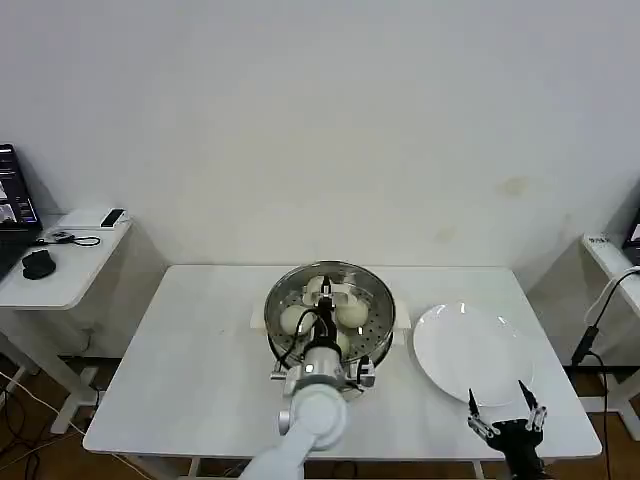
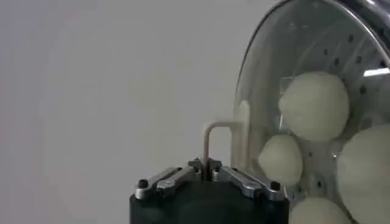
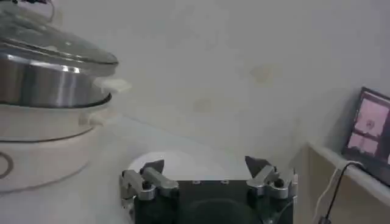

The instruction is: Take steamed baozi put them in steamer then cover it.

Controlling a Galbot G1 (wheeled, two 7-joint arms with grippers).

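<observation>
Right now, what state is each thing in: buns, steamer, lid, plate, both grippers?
Baozi: inside the steamer, under the lid.
Steamer: on the table, covered.
Lid: on the steamer, handle in the left gripper.
Plate: bare, beside the steamer.
Left gripper: shut on the lid handle.
Right gripper: open, holding nothing, near the plate's front edge.

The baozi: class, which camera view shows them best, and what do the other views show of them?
The left wrist view: the baozi sit close and large under the glass lid, gripped by the left gripper. In the head view the baozi are small, partly hidden by that arm. The right wrist view shows the steamer from outside.
</observation>
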